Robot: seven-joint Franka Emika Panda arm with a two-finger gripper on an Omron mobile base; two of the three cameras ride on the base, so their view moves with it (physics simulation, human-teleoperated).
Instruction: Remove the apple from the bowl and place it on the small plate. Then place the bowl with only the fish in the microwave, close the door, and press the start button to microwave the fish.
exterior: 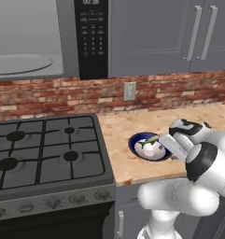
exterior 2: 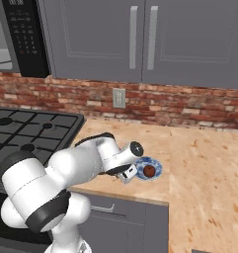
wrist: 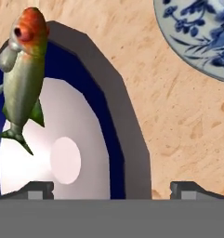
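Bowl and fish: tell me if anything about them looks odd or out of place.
The fish is not lying flat: its orange head sticks out past the rim of the bowl, tail down on the white inside. Nothing is spilled or damaged.

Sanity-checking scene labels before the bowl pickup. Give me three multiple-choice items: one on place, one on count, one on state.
1. Where is the apple?
A. In the bowl
B. On the plate
C. On the stove

2. How many burners does the stove have?
A. Two
B. Six
C. Four

3. How is the hand?
A. Open
B. Shut on the fish
C. Shut on the apple

Answers:
1. B: the right base view shows the apple sitting on the plate, while the bowl holds just the fish.
2. C: the left base view shows four burners on the stove.
3. A: in the hand view, the fingertips of the hand stand wide apart, one on each side of the bowl's rim, with nothing gripped.
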